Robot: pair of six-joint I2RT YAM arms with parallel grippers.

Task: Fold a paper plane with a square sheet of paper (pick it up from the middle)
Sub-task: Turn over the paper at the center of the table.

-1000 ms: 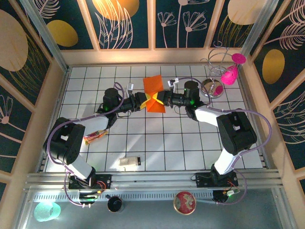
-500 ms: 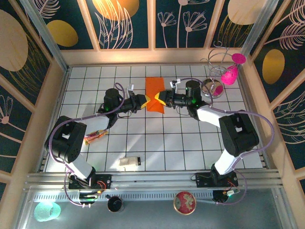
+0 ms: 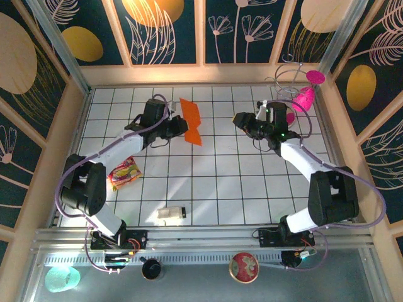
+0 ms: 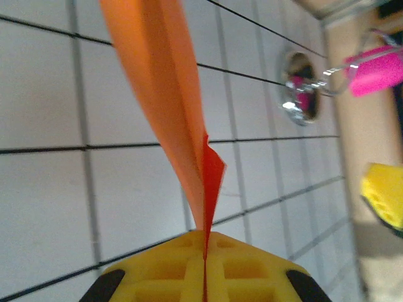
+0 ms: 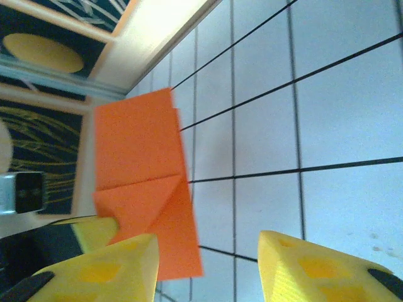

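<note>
Square sheet of paper (image 3: 191, 121): part-folded; upper centre, above tabletop (image 3: 208, 182)
Left end effector (image 3: 179, 128): clamped on it; sole holder now
Right end effector (image 3: 241, 119): just released; empty, jaws apart; drawn back upper right

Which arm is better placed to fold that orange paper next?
Left, probably: the left tool is shut on the folded orange paper, while the right tool stands open, apart from it.
</note>
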